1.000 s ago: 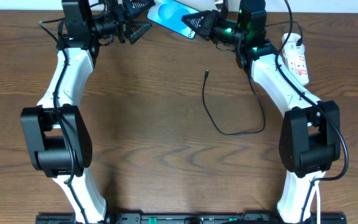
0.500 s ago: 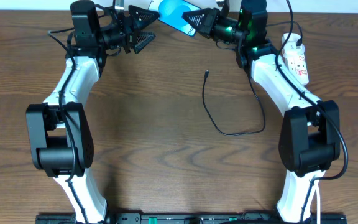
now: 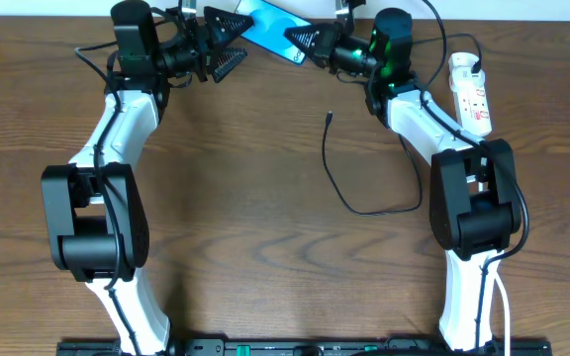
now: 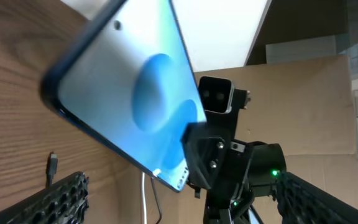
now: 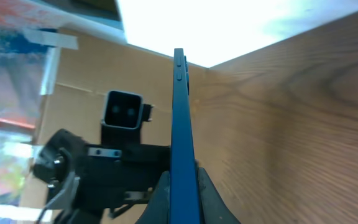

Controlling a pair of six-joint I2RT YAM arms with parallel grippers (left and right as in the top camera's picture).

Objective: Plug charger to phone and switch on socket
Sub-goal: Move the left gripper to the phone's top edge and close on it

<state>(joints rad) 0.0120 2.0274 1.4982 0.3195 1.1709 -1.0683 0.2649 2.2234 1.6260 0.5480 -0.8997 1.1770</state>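
I'm clamping the phone (image 3: 265, 22) by its end in the right jaws, raised at 12 o'clock; left jaws are gaping beside it. That thin grip is risking a pivot or drop.

The table (image 3: 265, 277) is brown wood with clear grain and a dull, low sheen. At twelve o'clock, the phone (image 3: 263, 20) has a glossy blue glass face and a smooth dark edge. The cable (image 3: 336, 183) near the centre looks like thin matt black rubber. The power strip (image 3: 470, 94) at two o'clock is smooth white plastic. The left arm (image 3: 117, 129) and right arm (image 3: 424, 117) have shiny white plastic shells and matt black joints. The left gripper (image 3: 228, 44) has black ridged fingers (image 4: 58, 198). The wrist views show matt brown cardboard (image 4: 303, 99).
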